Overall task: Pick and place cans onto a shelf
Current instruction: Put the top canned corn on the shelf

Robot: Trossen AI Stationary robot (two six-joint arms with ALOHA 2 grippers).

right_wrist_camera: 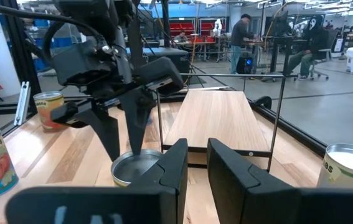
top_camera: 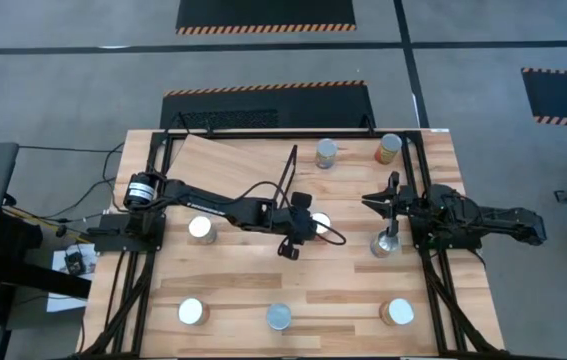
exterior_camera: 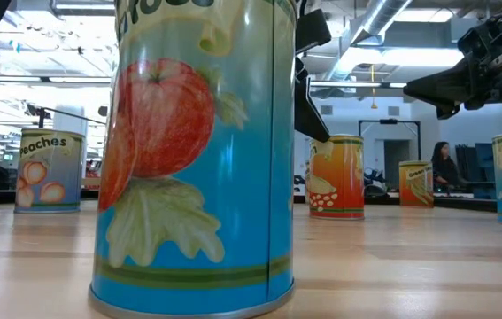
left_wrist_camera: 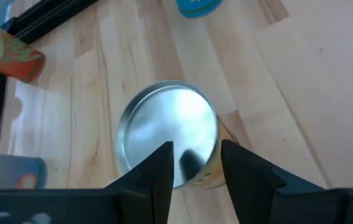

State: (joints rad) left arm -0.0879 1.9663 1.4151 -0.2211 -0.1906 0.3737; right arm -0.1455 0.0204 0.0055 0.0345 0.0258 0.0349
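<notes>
left gripper: fingers partly open, hanging right over a can, its silver lid just below the tips, nothing grabbed | right gripper: parked by the table's right side, jaws partly open, empty | shelf: sits just past both grippers

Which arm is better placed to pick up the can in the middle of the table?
Left. Its hand hovers right over that can, fingers partly open above its top. The right hand waits off to the side by another can.
</notes>
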